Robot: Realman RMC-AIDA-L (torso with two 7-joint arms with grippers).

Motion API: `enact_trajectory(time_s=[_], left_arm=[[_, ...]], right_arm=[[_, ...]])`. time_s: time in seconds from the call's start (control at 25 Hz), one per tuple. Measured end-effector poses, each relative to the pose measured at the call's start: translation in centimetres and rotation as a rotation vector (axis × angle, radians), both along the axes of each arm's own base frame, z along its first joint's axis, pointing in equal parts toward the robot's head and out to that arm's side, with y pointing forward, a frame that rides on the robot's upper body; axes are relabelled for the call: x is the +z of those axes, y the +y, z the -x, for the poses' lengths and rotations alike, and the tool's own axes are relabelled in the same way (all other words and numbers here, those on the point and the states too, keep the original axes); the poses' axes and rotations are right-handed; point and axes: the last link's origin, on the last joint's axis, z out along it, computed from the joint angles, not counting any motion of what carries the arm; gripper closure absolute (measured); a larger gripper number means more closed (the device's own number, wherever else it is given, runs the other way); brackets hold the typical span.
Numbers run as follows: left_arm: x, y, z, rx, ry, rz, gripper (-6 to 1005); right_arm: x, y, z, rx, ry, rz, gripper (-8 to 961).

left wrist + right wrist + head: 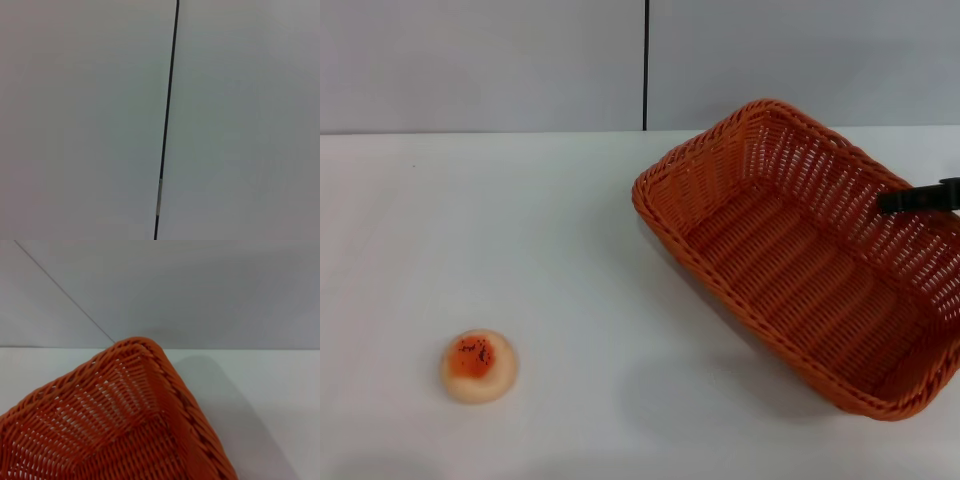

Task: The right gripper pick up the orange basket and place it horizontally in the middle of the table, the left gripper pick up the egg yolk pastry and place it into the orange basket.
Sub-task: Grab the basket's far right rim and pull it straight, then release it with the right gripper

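The orange basket [790,260] stands askew on the right half of the white table [520,230], with its shadow cast on the tabletop below its near side. My right gripper [920,197] reaches in from the right edge as a black finger lying across the basket's far right rim, part open at that rim. In the right wrist view one corner of the orange basket [125,430] fills the lower part, with the table [260,390] beyond it. The egg yolk pastry [479,366] rests alone at the front left of the table. My left gripper is out of view.
A grey wall with a dark vertical seam [645,65] stands behind the table. The left wrist view shows only this wall and seam [167,120].
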Motion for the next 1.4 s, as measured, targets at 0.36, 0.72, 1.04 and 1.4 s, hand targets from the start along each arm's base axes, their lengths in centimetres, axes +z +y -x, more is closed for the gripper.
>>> enact_trajectory(time_s=[0.36,0.72,1.04,1.4], left_arm=[[0.2,0.4,0.0,0.001,0.006,-0.001,218],[0.3,0.7,0.1,0.003,0.014,0.001,218],[0.3,0.2,0.4,0.022,0.015,0.002,217],[0.2,-1.2,0.5,0.024,0.024,0.002,217]], right_arm=[[-0.9,0.5,0.9,0.024,-0.009,0.031,304],[-1.1,0.8,1.5,0.035,-0.025,0.051,597],[-0.8,1.2,3.6,0.174,-0.123,0.082,759],[-0.9,3.4,8.3,0.527,-0.232,0.137,784]])
